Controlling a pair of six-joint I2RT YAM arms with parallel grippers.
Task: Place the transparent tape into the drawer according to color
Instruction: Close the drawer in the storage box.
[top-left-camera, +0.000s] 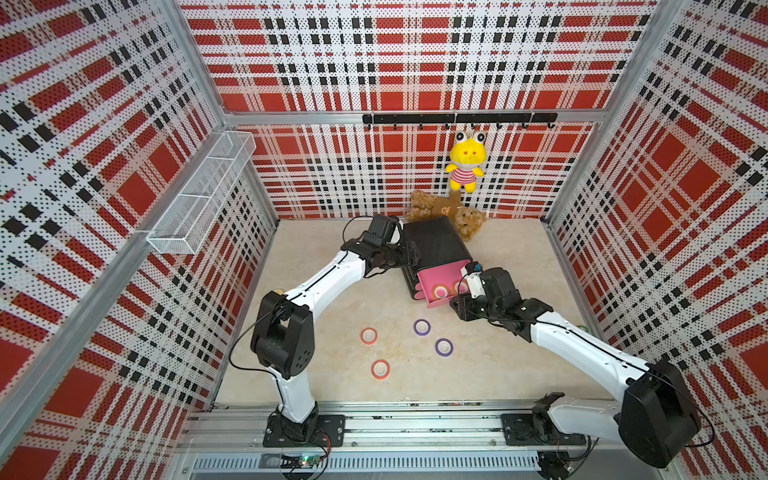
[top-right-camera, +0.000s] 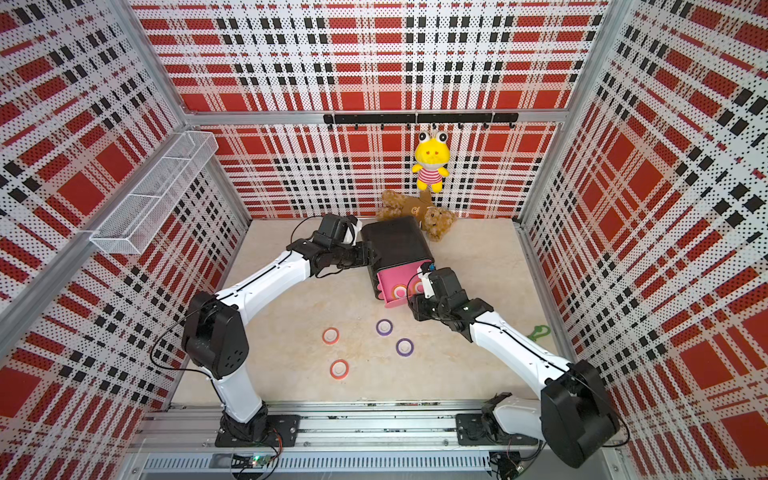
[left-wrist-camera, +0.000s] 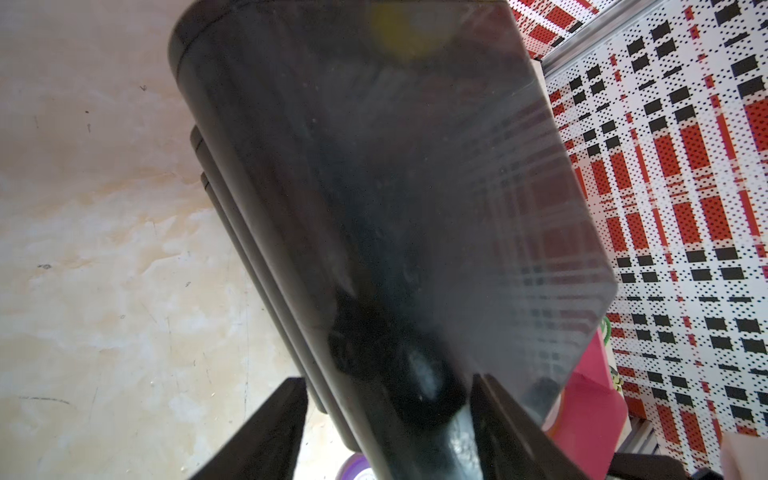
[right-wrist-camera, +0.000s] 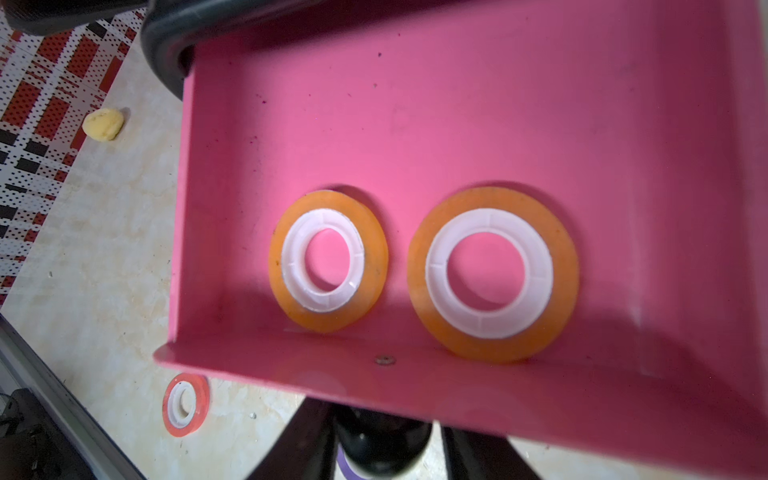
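The black cabinet (top-left-camera: 436, 241) stands at the back of the floor with its top pink drawer (top-left-camera: 432, 276) pulled out. Two orange tape rings (right-wrist-camera: 376, 257) (right-wrist-camera: 565, 266) lie flat inside it. My right gripper (right-wrist-camera: 382, 432) is shut on that drawer's black knob. My left gripper (left-wrist-camera: 388, 380) is shut on the front left corner of the cabinet (left-wrist-camera: 374, 166). In both top views two red tape rings (top-left-camera: 368, 336) (top-left-camera: 380, 369) and two purple ones (top-left-camera: 422, 327) (top-left-camera: 444, 347) lie loose on the floor in front of the cabinet.
A yellow plush frog (top-left-camera: 465, 162) hangs from the black hook rail on the back wall. Brown teddy bears (top-left-camera: 469, 220) lie behind the cabinet. A white wire basket (top-left-camera: 203, 195) is on the left wall. A small yellow lump (right-wrist-camera: 103, 124) lies by the left wall.
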